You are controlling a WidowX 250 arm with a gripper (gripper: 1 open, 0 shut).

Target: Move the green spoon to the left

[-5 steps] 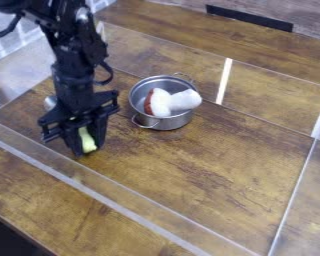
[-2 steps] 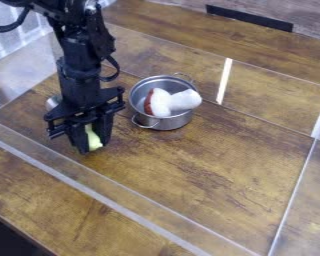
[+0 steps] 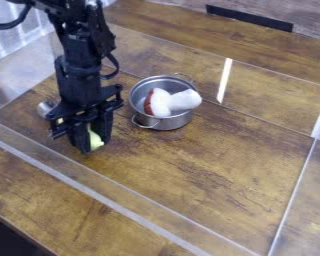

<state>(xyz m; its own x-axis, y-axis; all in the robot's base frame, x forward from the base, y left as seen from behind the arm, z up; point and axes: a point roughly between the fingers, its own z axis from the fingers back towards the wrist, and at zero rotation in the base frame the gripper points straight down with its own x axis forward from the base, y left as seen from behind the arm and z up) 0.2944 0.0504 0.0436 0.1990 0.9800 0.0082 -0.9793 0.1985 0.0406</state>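
Note:
The green spoon [image 3: 89, 141] shows as a yellow-green handle between the black gripper's fingers. The gripper hangs upright over the wooden table at the left, and its fingers are shut on that handle. The spoon's silver end shows partly, just left of the fingers. Spoon and gripper stand left of the round metal bowl [image 3: 157, 117].
The metal bowl holds white and red items [image 3: 170, 100]. Clear acrylic walls [image 3: 227, 80] fence the wooden table [image 3: 216, 170]; a low clear edge runs along the front left. The spoon's silver end shows just left of the arm.
The gripper with the spoon has shifted slightly right and up, then held nearly still. The bowl has stayed put.

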